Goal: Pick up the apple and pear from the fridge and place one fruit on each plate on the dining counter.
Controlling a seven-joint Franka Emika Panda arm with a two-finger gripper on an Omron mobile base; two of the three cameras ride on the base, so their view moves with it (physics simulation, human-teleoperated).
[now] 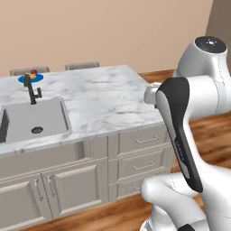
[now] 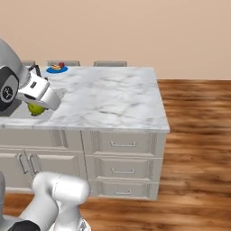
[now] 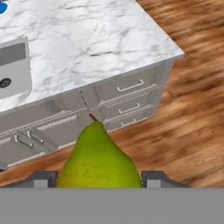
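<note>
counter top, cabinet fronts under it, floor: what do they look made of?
Dining counter: looks like polished marble, white with grey veining; may be an imitation.
Cabinet fronts: painted wood by the look, matte grey-cream, framed panels with slim metal-looking handles.
Floor: wood planks, warm brown with visible grain and a slight sheen; laminate can't be ruled out.

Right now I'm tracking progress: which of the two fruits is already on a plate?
The apple, the small red fruit on the blue plate at the dining counter's far edge. The green pear sits between the gripper's fingers.

White arm (image 1: 205, 97), prob. black trim
</note>
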